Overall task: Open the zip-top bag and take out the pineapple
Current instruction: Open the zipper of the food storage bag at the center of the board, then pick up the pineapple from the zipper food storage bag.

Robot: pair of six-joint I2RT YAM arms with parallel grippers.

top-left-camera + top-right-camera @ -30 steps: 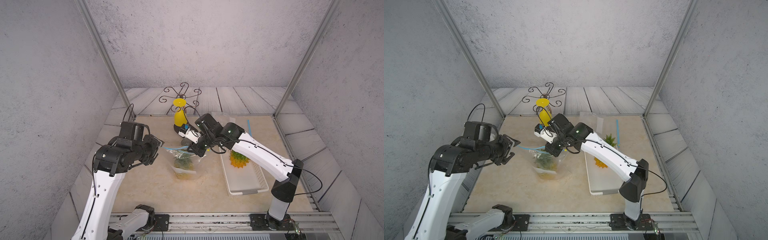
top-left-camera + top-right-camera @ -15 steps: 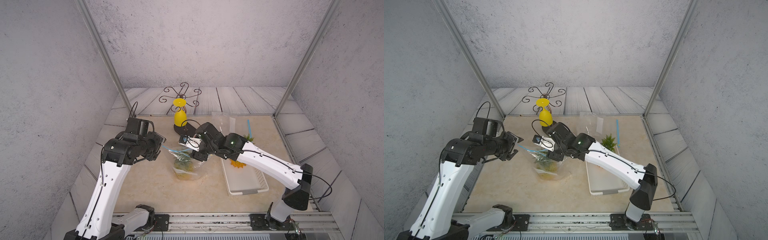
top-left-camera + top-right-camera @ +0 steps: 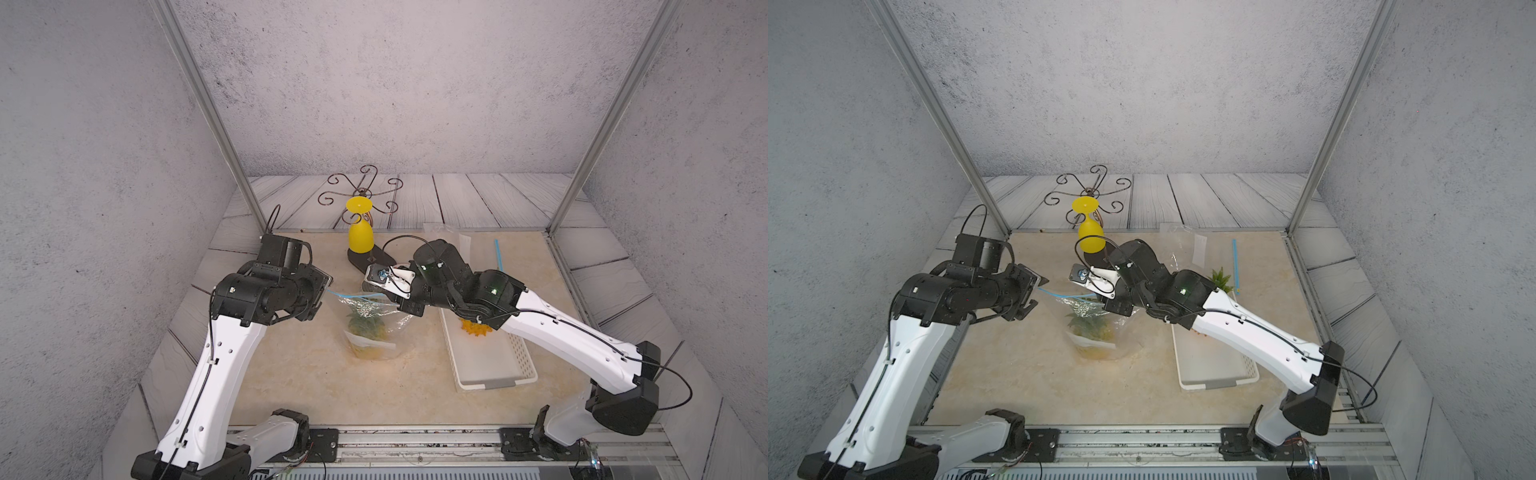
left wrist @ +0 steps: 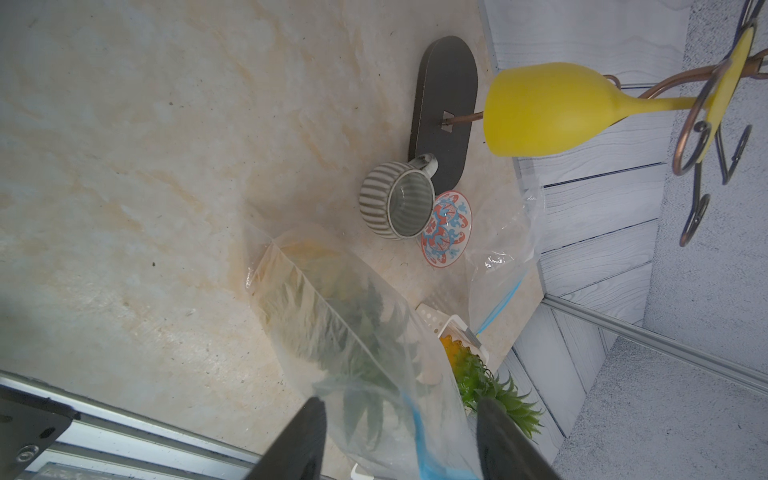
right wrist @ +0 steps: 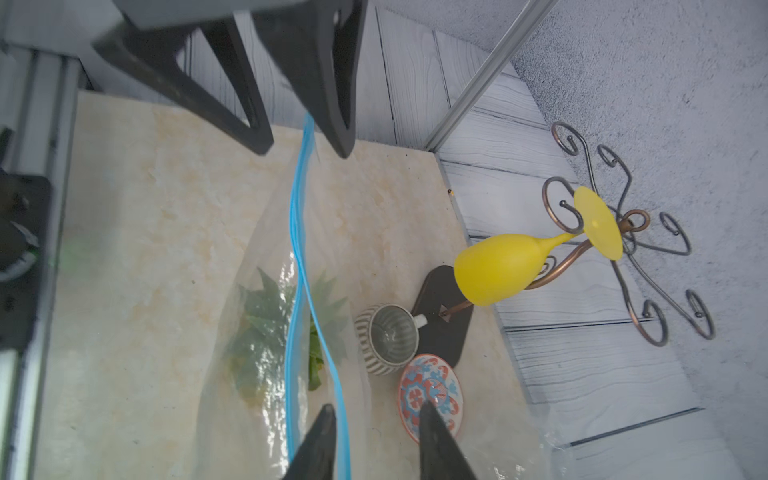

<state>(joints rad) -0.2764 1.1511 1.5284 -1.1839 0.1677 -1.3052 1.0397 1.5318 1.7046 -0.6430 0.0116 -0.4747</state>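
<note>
Right wrist: left hand (image 5: 304, 151) spread, right hand (image 5: 376, 405) slightly parted, both straddling zip-top bag (image 5: 249, 407); pineapple (image 5: 266, 320) inside.

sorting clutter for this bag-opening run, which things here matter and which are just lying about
Job: zip-top bag; pineapple inside it.
Lying about: white basket; second pineapple; empty bag; yellow wine glass; rack; striped cup; patterned saucer.

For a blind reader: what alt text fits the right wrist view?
A clear zip-top bag holding a pineapple, its blue zip strip running between the left gripper and the right gripper. Beside it: a striped cup, a patterned saucer, and a yellow goblet hanging on a rack.
</note>
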